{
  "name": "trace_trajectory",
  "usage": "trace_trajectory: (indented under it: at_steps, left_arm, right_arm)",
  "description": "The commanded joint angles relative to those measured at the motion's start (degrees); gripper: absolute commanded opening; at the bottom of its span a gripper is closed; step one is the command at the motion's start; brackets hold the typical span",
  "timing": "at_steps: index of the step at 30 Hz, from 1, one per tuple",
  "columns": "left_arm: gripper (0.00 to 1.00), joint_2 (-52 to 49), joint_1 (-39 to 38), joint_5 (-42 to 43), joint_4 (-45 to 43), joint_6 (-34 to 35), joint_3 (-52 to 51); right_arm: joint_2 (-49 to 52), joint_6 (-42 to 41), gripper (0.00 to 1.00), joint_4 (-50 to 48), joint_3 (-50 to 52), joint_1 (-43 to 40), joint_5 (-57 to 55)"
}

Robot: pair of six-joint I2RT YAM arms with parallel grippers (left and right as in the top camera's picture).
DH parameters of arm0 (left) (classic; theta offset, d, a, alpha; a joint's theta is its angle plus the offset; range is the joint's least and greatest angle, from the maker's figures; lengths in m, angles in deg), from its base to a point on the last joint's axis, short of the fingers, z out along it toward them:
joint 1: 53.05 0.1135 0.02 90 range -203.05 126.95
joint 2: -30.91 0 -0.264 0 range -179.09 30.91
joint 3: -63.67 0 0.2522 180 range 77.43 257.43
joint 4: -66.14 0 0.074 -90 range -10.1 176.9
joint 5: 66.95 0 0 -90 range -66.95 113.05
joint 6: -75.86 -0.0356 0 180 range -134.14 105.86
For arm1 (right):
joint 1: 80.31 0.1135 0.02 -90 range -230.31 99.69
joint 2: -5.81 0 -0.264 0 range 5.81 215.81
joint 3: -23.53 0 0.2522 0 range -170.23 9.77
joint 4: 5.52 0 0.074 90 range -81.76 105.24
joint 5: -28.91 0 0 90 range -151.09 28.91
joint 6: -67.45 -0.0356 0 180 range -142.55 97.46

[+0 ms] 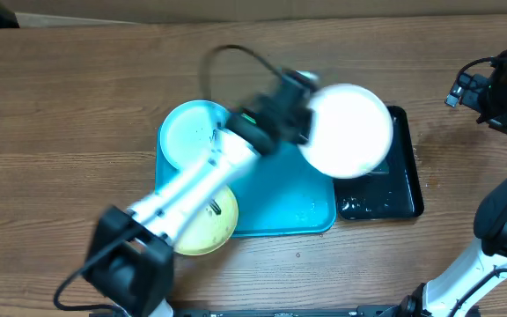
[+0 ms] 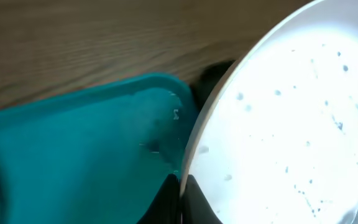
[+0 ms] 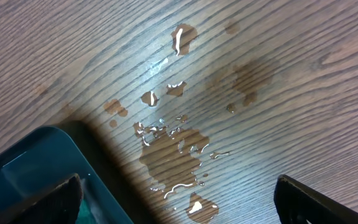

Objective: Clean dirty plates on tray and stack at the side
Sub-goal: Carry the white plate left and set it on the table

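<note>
Just past the table's (image 1: 60, 106) centre, toward three o'clock, the left gripper (image 1: 293, 110) is holding the white plate (image 1: 346, 130) by its rim. It is gripping at the plate's nine o'clock edge. In the left wrist view, dark fingers (image 2: 194, 208) are pinching the rim from both sides, and the plate's pale face is showing droplets and small specks. From overhead the plate is overlapping the twelve o'clock end of the black tray (image 1: 399, 189) and the near corner of the turquoise tray (image 1: 284, 189).

The light blue plate (image 1: 187, 132) is lying in the turquoise tray's ten o'clock corner. The yellow-green plate (image 1: 202, 231) is sitting at the tray's seven o'clock corner, overhanging the rim, with the left arm crossing above it.

The black tray is lying just beside the turquoise one, on its three o'clock side, and its surface is glinting wet.

At the table's three o'clock edge, the right gripper (image 3: 185, 198) is hanging with its fingers spread wide and nothing between them. Under it, a water puddle (image 3: 173, 149) is spreading over the bare wood beside the black tray's corner.
</note>
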Motion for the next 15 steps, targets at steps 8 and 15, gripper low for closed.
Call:
trace_trajectory:
  at_steps: [8,15]
  left_arm:
    - [0.04,-0.2,39.7,25.2,13.7,-0.4,1.1]
    - [0.04,-0.3,61.6,12.4,20.4,-0.6,0.9]
  right_arm:
    - [-0.9,-0.2,1.0,-0.3,-0.3,0.1,-0.3]
    - [-0.9,-0.2,1.0,-0.3,-0.3,0.1,-0.3]
